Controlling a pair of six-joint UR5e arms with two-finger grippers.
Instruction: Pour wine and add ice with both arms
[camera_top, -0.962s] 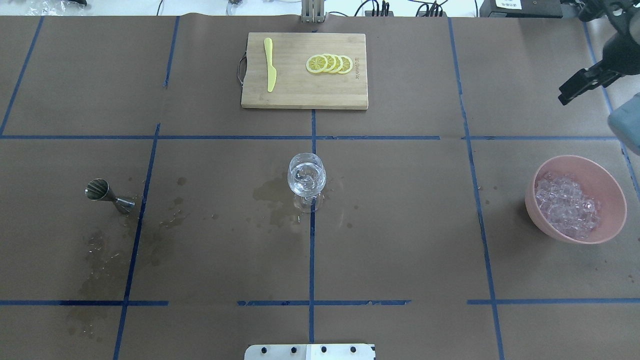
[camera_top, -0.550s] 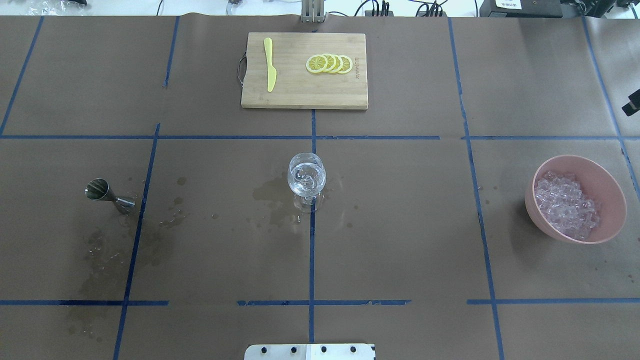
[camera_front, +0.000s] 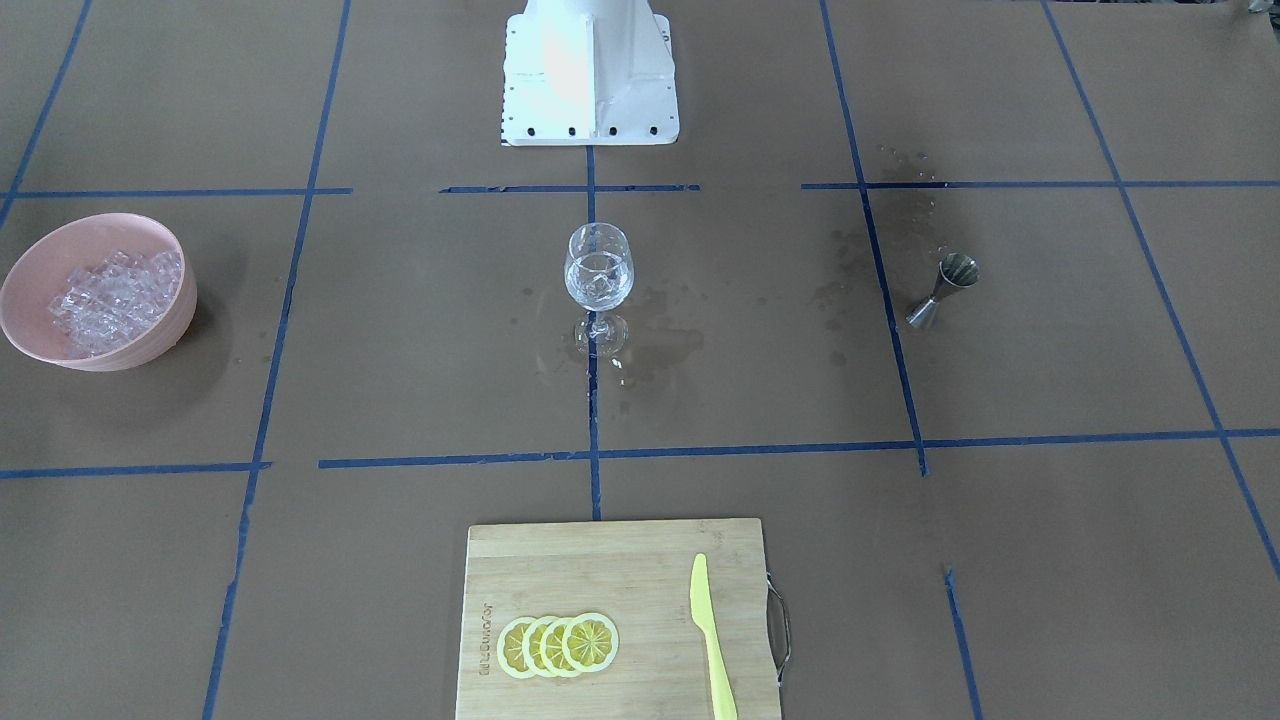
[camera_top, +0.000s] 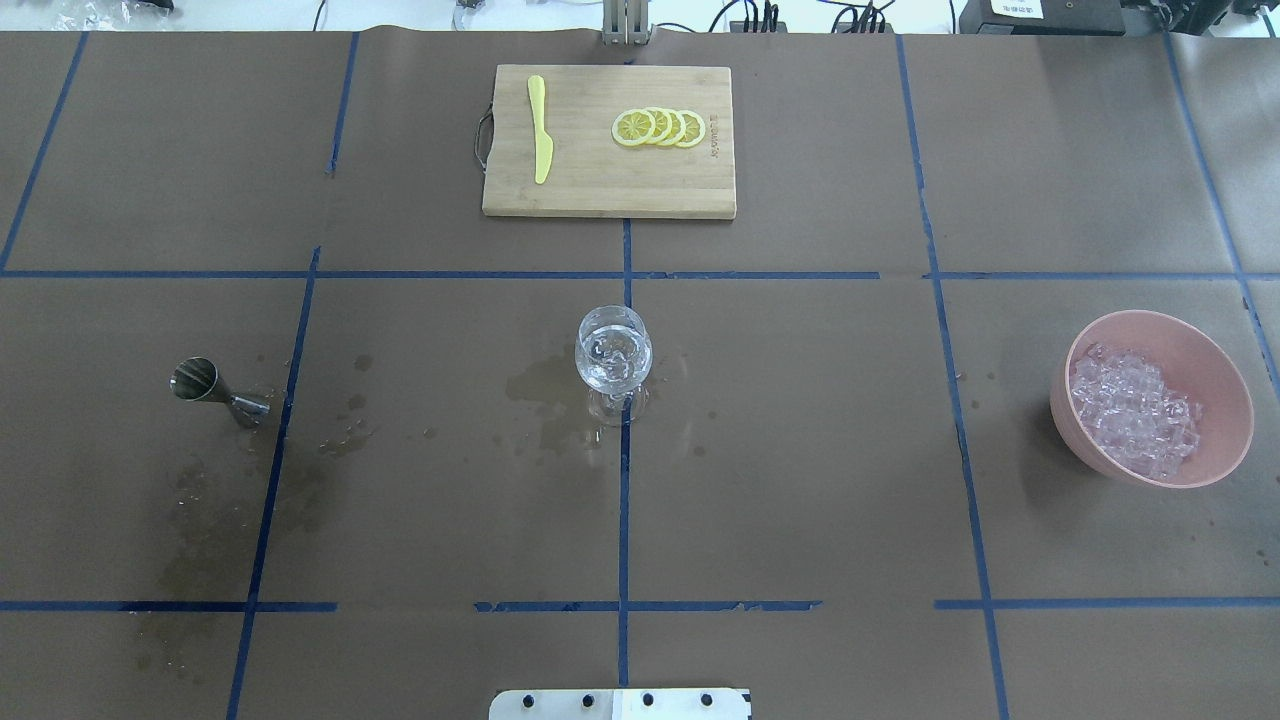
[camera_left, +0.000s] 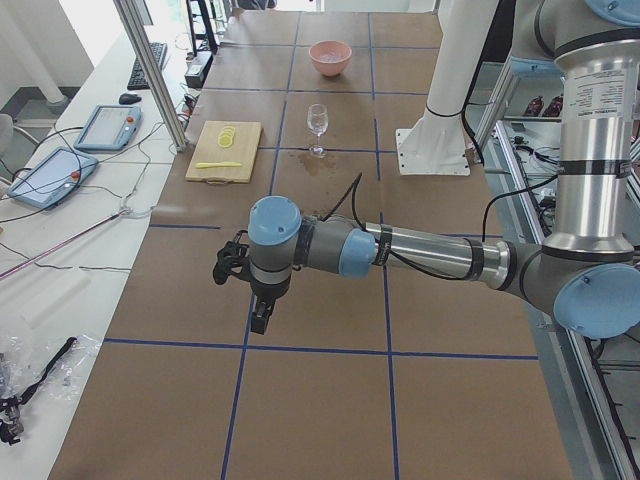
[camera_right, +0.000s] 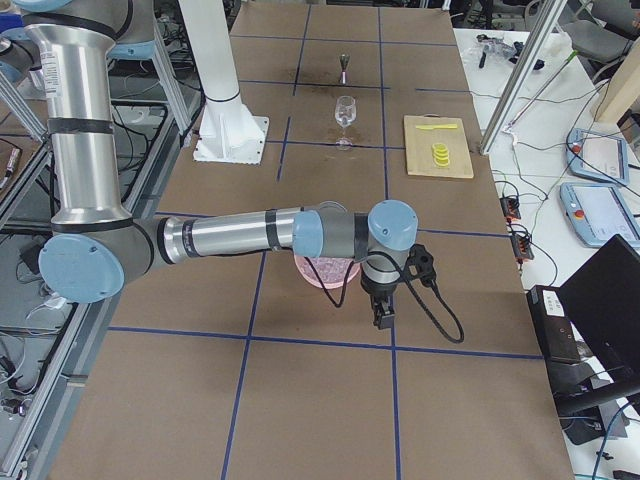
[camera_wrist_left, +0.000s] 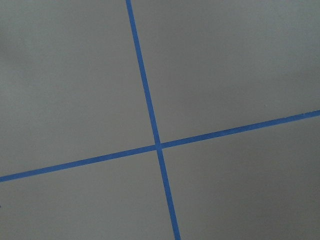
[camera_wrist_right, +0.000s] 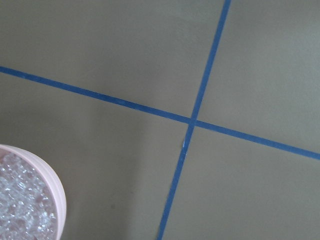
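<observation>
1. The left arm (camera_left: 430, 252) reaches out over the surface (camera_top: 800, 450) at its left end. The left gripper (camera_left: 259, 322) points down above a cross of blue tape (camera_wrist_left: 158, 145). It shows only in the side view, so I cannot tell whether it is released or clenched.
2. The right arm (camera_right: 240, 232) reaches out over the right end. The right gripper (camera_right: 382, 316) points down just beside the bowl (camera_top: 1215, 360). Released or clenched: cannot tell.
3. The ice (camera_top: 1133, 415) lies piled in the pink bowl, at the right side of the surface.
4. The glass (camera_top: 613, 362) stands upright at the centre, on a tape line. It holds the wine (camera_front: 598, 285), a clear liquid in the lower part of its bowl.
5. Wet stains (camera_top: 545, 395) darken the paper beside the glass foot.
6. The jigger (camera_top: 205, 385) stands at the left, well apart from the glass.
7. The board (camera_top: 600, 190) lies at the far edge, carrying 1 yellow knife (camera_top: 540, 130) and 4 overlapping lemon slices (camera_top: 660, 127).
</observation>
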